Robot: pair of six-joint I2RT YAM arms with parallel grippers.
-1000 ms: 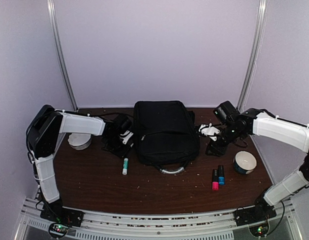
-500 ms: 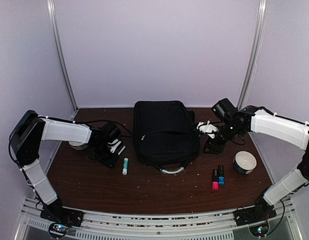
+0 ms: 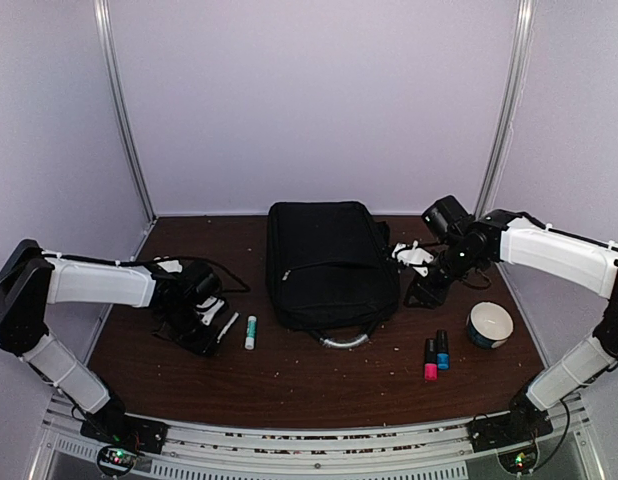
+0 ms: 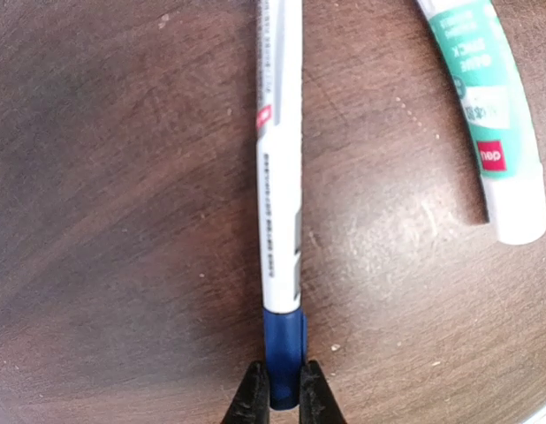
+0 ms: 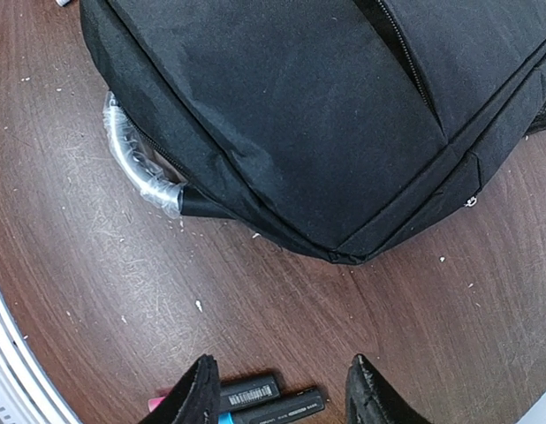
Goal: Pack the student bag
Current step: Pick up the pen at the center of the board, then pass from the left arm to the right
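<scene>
The student bag lies flat in the middle of the table, its clear-wrapped loop handle toward the near edge. To its left, my left gripper is shut on the blue end of a white pen; in the left wrist view the jaws pinch that blue cap. A green-and-white glue stick lies just right of the pen. My right gripper hovers open beside the bag's right side. In the right wrist view its fingers straddle two dark markers in front of the bag.
A pink marker and a blue marker lie side by side at the near right, showing dark between my right fingers. A white bowl stands right of them. Small crumbs dot the brown table.
My left arm has swung back from the bag's left side toward the near left, and its jaws have narrowed onto the pen. The right arm has barely moved.
</scene>
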